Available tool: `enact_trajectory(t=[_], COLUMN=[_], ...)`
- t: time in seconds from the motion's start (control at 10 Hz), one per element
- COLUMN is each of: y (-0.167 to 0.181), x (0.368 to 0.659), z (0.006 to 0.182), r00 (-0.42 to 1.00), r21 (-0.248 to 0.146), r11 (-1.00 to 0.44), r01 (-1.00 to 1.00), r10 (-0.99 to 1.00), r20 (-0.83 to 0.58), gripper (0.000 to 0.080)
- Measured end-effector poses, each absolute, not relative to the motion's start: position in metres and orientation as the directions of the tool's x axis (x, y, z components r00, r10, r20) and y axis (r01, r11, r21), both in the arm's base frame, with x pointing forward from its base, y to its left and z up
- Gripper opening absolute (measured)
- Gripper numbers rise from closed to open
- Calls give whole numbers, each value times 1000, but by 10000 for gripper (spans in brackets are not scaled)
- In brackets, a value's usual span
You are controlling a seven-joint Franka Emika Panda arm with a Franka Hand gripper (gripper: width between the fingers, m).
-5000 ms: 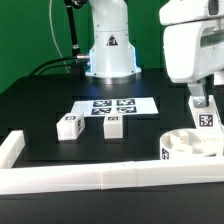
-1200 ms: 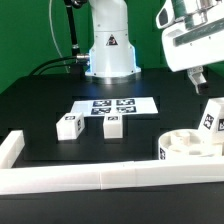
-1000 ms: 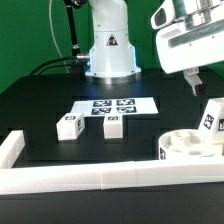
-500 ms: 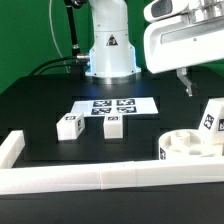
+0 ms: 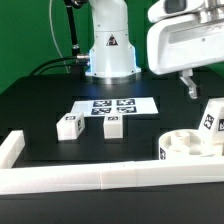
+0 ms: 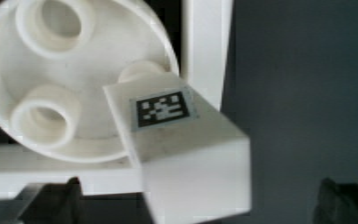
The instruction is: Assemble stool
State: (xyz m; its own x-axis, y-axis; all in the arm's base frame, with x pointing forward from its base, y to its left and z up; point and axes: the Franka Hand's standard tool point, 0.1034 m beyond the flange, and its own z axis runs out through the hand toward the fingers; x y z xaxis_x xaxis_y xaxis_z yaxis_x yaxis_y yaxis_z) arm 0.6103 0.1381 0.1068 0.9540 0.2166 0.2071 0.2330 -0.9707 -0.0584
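Observation:
The round white stool seat (image 5: 183, 147) lies at the exterior view's right, against the front rail. One white leg (image 5: 212, 115) with a square tag stands in a socket of the seat, leaning a little. My gripper (image 5: 188, 86) hangs above and just left of that leg, open and holding nothing. In the wrist view the leg (image 6: 172, 125) rises from the seat (image 6: 51, 60) toward the camera, between my spread fingertips (image 6: 48, 200), with my gripper (image 6: 197, 205) apart from it. Two more legs (image 5: 68, 126) (image 5: 112, 125) lie on the black table.
The marker board (image 5: 113, 105) lies flat in front of the robot base (image 5: 108, 55). A long white border rail (image 5: 100, 178) runs along the front edge and turns up at the exterior view's left (image 5: 10, 150).
Five seconds ago my gripper was open above the leg in the seat. It has since turned, staying open and at about the same height. The leg stays in its socket.

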Motion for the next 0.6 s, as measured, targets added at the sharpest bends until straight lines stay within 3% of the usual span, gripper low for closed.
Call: enact_trajectory(t=[0.2, 0.3, 0.6], y=[146, 141, 136], x=[616, 621, 620], z=[112, 116, 113], r00=[889, 890, 782], r21=[0, -3, 57], r11=[-908, -913, -806], r01=[418, 408, 589], r10=[409, 397, 586], r20=[207, 226, 211], gripper=[649, 649, 649])
